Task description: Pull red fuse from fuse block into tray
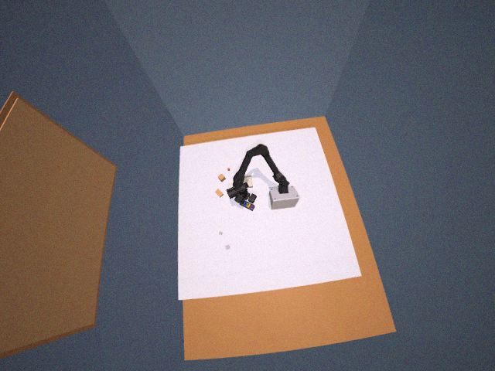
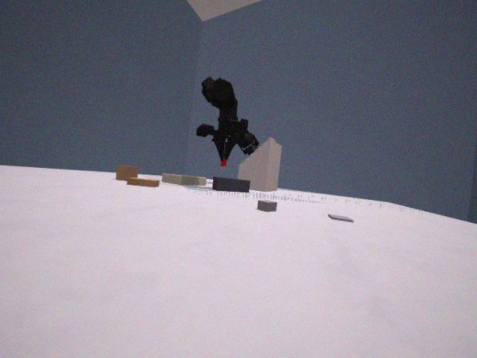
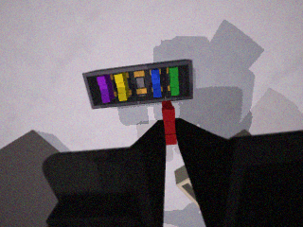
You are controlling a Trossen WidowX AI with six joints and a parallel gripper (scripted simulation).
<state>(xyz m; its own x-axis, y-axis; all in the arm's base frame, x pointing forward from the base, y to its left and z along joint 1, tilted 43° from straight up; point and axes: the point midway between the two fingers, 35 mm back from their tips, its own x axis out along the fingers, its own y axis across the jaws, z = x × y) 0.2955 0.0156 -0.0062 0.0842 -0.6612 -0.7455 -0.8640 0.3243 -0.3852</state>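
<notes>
From the top view, your tool (image 1: 240,196) hangs over the fuse block (image 1: 248,205) on the white tabletop (image 1: 279,247), with the beige tray (image 1: 249,182) just behind. The exterior view shows the red fuse (image 2: 223,162) pinched in the tool, clear above the block. At the wrist, the block's middle slot (image 3: 140,82) stands vacated between yellow and blue fuses.

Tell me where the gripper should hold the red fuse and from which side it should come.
Hold it by the upper end, from straight above, as the gripper does now: shut on the red fuse, clear above the fuse block. The fuse is a narrow upright bar, and neighbours flank its empty slot.
</notes>
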